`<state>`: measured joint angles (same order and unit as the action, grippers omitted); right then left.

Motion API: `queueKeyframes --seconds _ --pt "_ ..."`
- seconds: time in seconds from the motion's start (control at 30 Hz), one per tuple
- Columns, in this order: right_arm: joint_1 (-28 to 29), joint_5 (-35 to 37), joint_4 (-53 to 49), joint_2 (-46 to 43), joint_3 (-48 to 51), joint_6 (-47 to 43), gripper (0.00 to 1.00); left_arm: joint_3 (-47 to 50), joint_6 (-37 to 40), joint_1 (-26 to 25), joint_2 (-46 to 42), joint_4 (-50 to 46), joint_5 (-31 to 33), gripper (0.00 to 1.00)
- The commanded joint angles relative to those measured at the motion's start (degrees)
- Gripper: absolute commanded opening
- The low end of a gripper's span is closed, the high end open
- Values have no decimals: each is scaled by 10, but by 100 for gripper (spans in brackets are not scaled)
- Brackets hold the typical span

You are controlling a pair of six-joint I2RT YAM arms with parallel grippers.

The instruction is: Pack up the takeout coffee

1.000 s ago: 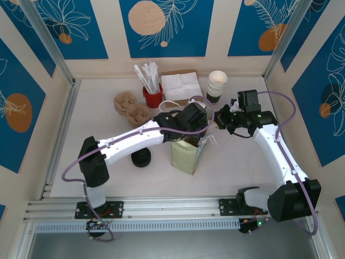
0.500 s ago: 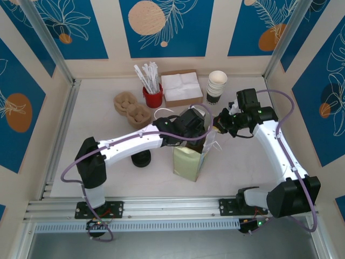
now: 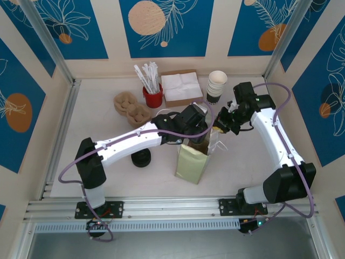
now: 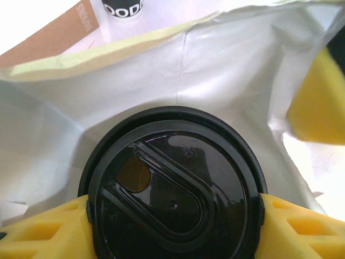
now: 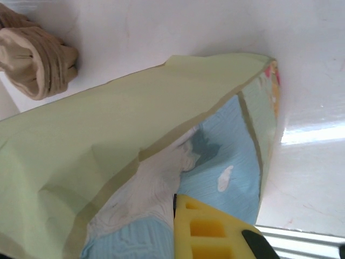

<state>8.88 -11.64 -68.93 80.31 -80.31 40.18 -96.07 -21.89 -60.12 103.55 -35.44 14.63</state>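
Upright near the middle of the tabletop [image 3: 97, 118]: pale green paper bag [image 3: 191, 166], mouth open. Inside that mouth, ringed by the white lining: coffee cup [image 4: 172, 189], black lid on, grasped at both sides by the yellow fingers [image 4: 43, 232] of the left gripper [image 3: 197, 139]. At the bag's right rim: right gripper [image 3: 220, 125], clenched on the paper. Along the far edge: red holder of stirrers [image 3: 152, 97], napkin box [image 3: 182, 87], stack of cups [image 3: 216, 85]. Towards the left edge: cardboard cup carrier [image 3: 131, 108], pile of black lids [image 3: 142, 158].

One paper bag [image 3: 191, 166], one lidded cup [image 4: 172, 189], one cup stack [image 3: 216, 85], one lid pile [image 3: 142, 158], one napkin box [image 3: 181, 86], one pulp carrier [image 3: 131, 107]
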Motion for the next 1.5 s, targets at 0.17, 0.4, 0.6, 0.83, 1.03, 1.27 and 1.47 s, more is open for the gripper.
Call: queueKeyframes --seconds 0.17,0.4,0.6,0.83,1.03,1.27,1.47 --pt "10 -8 -49 41 -53 13 0 -5 10 3 -11 -30 8 64" --pt "20 -53 69 58 -60 55 0 -34 21 16 -10 -46 35 64" --pt "29 -45 134 62 -66 58 0 -85 40 35 -1 -58 47 65" --pt "46 -52 194 44 -53 28 0 -105 42 40 3 -67 58 65" --pt "53 -76 232 25 -18 -8 0 -69 48 42 -10 -58 65 65" --pt "68 -103 285 -24 51 -67 0 -2 43 46 -44 -29 53 65" --pt "71 -130 329 -69 116 -100 0 59 46 55 -77 23 5 68"
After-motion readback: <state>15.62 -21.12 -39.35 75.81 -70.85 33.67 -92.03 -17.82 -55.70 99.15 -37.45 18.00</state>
